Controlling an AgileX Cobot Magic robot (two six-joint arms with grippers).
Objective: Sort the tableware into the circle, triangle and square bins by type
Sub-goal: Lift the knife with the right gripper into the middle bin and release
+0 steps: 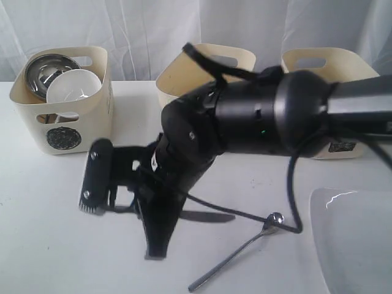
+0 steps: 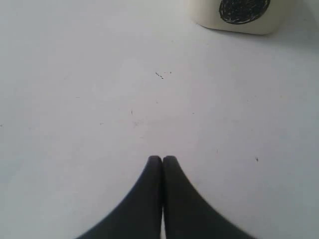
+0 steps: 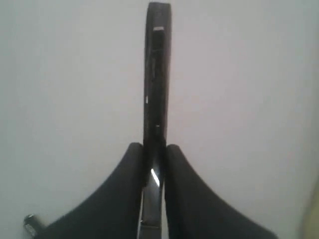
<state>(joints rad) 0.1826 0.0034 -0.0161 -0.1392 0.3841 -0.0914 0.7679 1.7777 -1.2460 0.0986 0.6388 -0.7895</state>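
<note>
— What is the right claw [image 3: 154, 149] doing?
— It is closed on the knife [image 3: 158, 74], pinching it edge-on partway along, so the thin piece runs straight out past the fingertips. I'd guess that grip keeps it from twisting on the way to a bin. I cannot tell whether it is clear of the table [image 1: 43, 245].
— And the left claw [image 2: 162, 159]?
— Shut on nothing, tips together above bare tabletop near the circle bin [image 1: 95, 122]. It looks parked out of the working arm's way.
— What is sorted so far?
— The circle bin, at the back left, holds a steel bowl [image 1: 49, 70] and a white bowl [image 1: 73, 86]. The middle bin [image 1: 184, 86] and the right bin [image 1: 318, 67] stand in the same back row. The right arm [image 1: 257, 116] covers their fronts, so I cannot tell which one takes cutlery.
— What is left?
— A spoon [image 1: 236, 257] lies at the front, its bowl near the knife's blade. A white plate [image 1: 355, 245] sits at the front right corner.
— And the surroundings?
— The table is smooth, white and faintly scuffed. It is hard, so anything thin and flat would be awkward to pinch up from it. White curtains [image 1: 153, 24] hang behind.
</note>
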